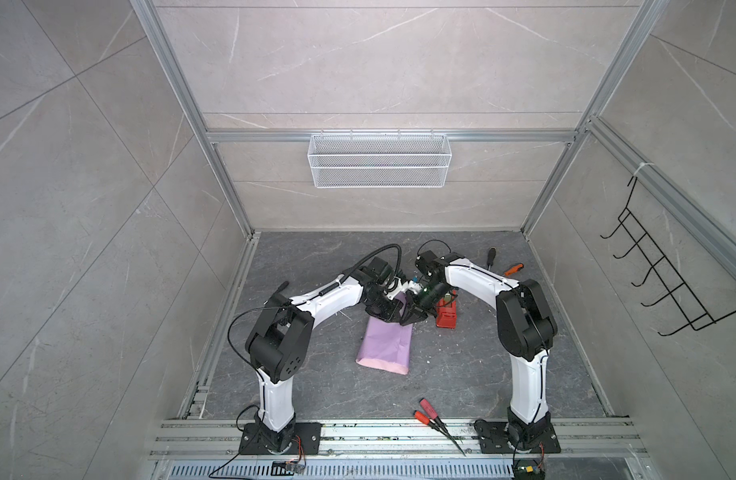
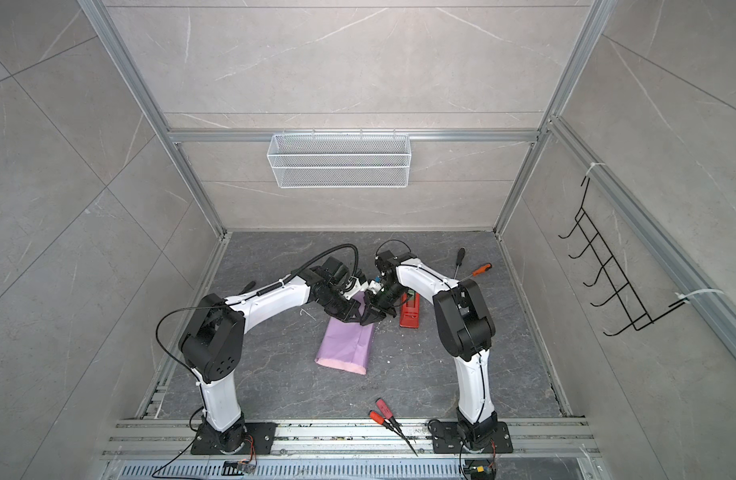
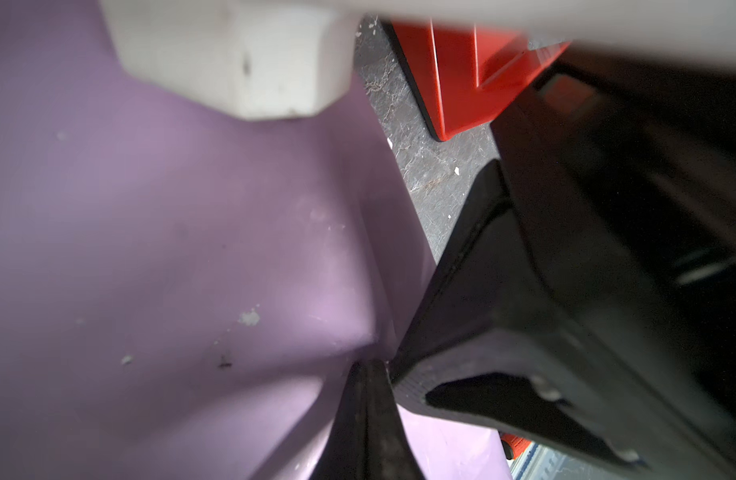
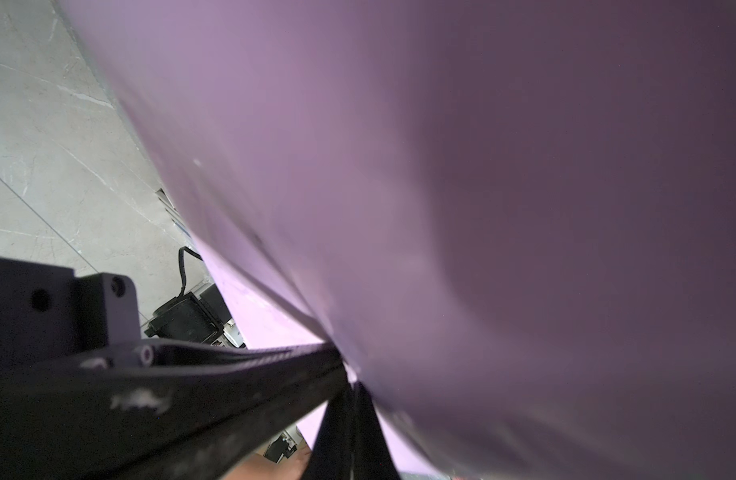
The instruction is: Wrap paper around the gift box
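Thin, light, easily creased paper (image 1: 385,347) lies folded, lilac side up, on the surface (image 1: 462,365) between the arms, the gift box not visible; left tool (image 3: 368,370) and right tool (image 4: 352,390), both closed, pinch its raised far edge, probably the best hold.

In both top views the paper (image 1: 384,345) is found at the centre of the frame, laid on the dark counter (image 1: 462,365) as a long, folded-over packet. Its lilac side is turned outward, and a pale pink strip is shown along its lower edge. A lengthwise crease is seen near its right side. Its upper end is raised and gathered into a ridge, where it is pinched by the closed left claw (image 3: 368,370) and the closed right claw (image 4: 352,388), set tip to tip.
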`<action>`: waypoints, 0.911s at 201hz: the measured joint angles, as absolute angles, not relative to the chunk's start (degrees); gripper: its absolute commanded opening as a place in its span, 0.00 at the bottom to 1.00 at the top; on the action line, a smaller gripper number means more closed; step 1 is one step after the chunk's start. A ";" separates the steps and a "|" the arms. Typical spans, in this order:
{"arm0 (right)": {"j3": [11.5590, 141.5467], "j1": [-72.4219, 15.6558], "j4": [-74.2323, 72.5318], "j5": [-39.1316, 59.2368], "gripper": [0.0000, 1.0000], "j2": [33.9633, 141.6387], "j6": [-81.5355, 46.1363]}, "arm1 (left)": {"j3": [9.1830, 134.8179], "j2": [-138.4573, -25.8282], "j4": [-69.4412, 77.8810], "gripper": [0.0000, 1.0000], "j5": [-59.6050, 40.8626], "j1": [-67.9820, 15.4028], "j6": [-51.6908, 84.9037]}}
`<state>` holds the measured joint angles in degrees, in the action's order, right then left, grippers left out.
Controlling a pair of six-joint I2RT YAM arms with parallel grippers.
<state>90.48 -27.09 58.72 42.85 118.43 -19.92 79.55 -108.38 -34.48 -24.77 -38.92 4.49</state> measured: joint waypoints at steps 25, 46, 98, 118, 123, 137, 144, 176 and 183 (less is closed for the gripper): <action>91.42 -27.53 59.59 41.60 0.11 118.43 -20.05 | 78.76 -107.79 -33.61 0.00 -23.64 -39.40 3.77; 92.01 -27.79 60.18 40.77 0.11 118.43 -20.43 | 78.22 -107.37 -32.97 0.00 -22.85 -39.70 3.33; 92.64 -27.97 61.76 39.81 0.14 118.39 -21.23 | 77.76 -106.98 -32.45 0.00 -21.71 -40.12 3.16; 92.75 -27.97 61.95 39.68 0.14 118.37 -21.41 | 77.52 -106.80 -32.16 0.00 -21.34 -40.27 3.14; 92.75 -27.97 61.95 39.64 0.14 118.32 -21.41 | 77.47 -106.78 -32.10 0.00 -21.32 -40.27 3.14; 92.75 -27.97 62.19 39.33 0.15 118.15 -21.65 | 77.32 -106.69 -31.90 0.00 -21.30 -40.27 3.11; 92.75 -27.97 62.35 39.09 0.16 118.02 -21.71 | 77.23 -106.65 -31.81 0.00 -21.30 -40.27 3.07; 92.75 -27.97 63.07 38.22 0.19 117.51 -22.28 | 76.97 -106.52 -31.46 0.00 -21.28 -40.29 2.96; 92.75 -27.97 63.22 38.02 0.19 117.40 -22.35 | 76.97 -106.50 -31.44 0.00 -21.26 -40.29 2.96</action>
<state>92.75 -27.97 63.22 38.02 117.40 -22.35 76.97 -106.50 -31.44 -21.26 -40.29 2.96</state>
